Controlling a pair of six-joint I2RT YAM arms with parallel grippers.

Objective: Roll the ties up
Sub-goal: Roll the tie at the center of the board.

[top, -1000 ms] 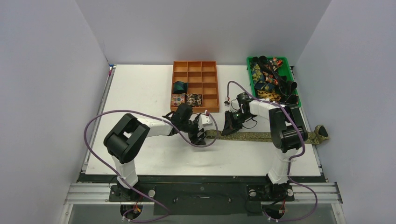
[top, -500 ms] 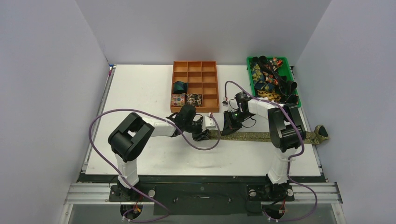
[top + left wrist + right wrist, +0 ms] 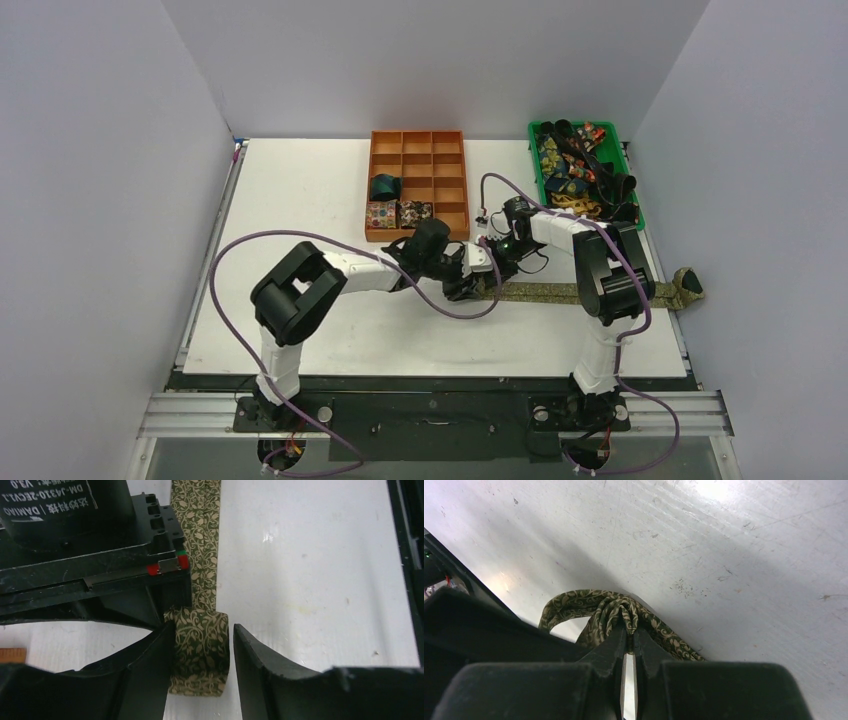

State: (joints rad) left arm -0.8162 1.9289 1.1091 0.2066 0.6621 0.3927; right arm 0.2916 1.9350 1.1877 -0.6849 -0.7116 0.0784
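At the near edge of the table (image 3: 300,330) the two arm bases are sitting side by side, and a purple cable (image 3: 225,262) is looping out from the left arm.

Further in, an olive-gold patterned tie (image 3: 580,292) is lying flat across the right half of the table. Its wide end (image 3: 688,285) is hanging over the table's right edge. Its other end is curling into a small roll (image 3: 201,650) near the middle of the table.

The left gripper (image 3: 202,630) is reaching across and straddling that roll with its jaws partly closed. One finger (image 3: 157,665) is touching the roll's side. A sliver of white table is showing between the roll and the other finger (image 3: 255,665), so I cannot tell whether it is really squeezing.

Right beside the roll, the right gripper (image 3: 629,630) is clenching a bunched fold of the same tie. Its fingers are pressing together on the cloth, and the fabric is puckering around the tips.

Beyond the grippers, an orange tray (image 3: 450,160) with small compartments is sitting toward the back of the table.
- A teal coil (image 3: 385,186) is resting in its left column.
- A floral coil (image 3: 381,213) is sitting in the nearest compartment of that column.
- A dark flecked coil (image 3: 416,213) is lying in the compartment beside the floral one.

At the far right corner, a green bin (image 3: 533,140) is holding a heap of loose ties (image 3: 575,170).
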